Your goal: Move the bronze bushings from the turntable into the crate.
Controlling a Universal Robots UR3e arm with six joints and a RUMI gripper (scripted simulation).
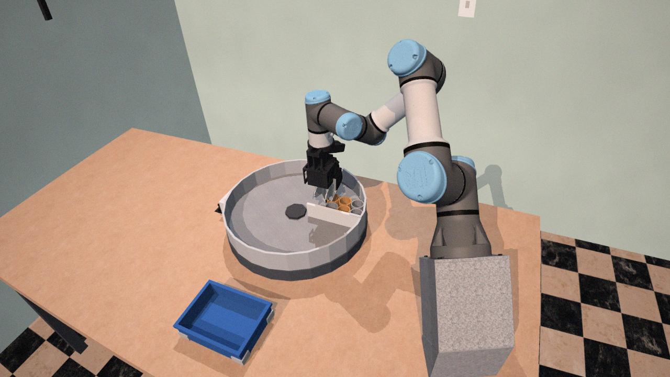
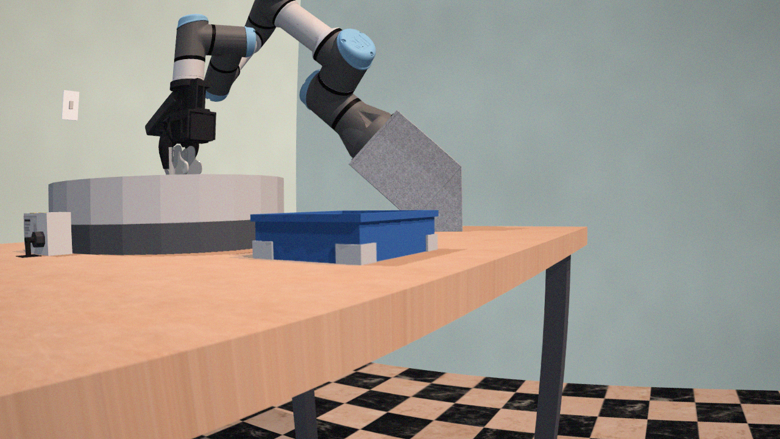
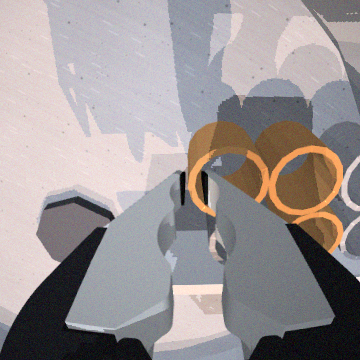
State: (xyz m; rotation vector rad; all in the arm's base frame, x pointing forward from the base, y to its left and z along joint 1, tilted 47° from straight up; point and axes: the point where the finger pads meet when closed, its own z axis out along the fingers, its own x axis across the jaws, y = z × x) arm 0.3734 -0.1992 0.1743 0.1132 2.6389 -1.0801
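Note:
My gripper [image 1: 327, 198] [image 2: 180, 171] [image 3: 193, 173] points down inside the turntable [image 1: 290, 260] [image 2: 163, 199], its fingers nearly together with nothing held. In the wrist view its tips overlap the left edge of a bronze bushing [image 3: 220, 136]; contact cannot be told. A second bronze bushing [image 3: 287, 131] [image 1: 345, 201] stands beside it, and a third [image 3: 322, 236] [image 1: 344, 209] is below that one. Steel bushings [image 1: 357, 204] [image 3: 347, 134] stand at the right of the group; another steel bushing [image 1: 331, 205] is partly hidden behind my right finger in the wrist view. The blue crate [image 1: 241, 300] [image 2: 305, 235] is empty.
A white divider [image 1: 327, 213] stands upright right beside the bushings, reaching from near the dark hub [image 1: 295, 211] [image 3: 75, 227] to the turntable's wall. A small white switch box [image 2: 58, 233] stands by the turntable. The arm's grey pedestal [image 1: 473, 300] [image 2: 414, 169] is at the right.

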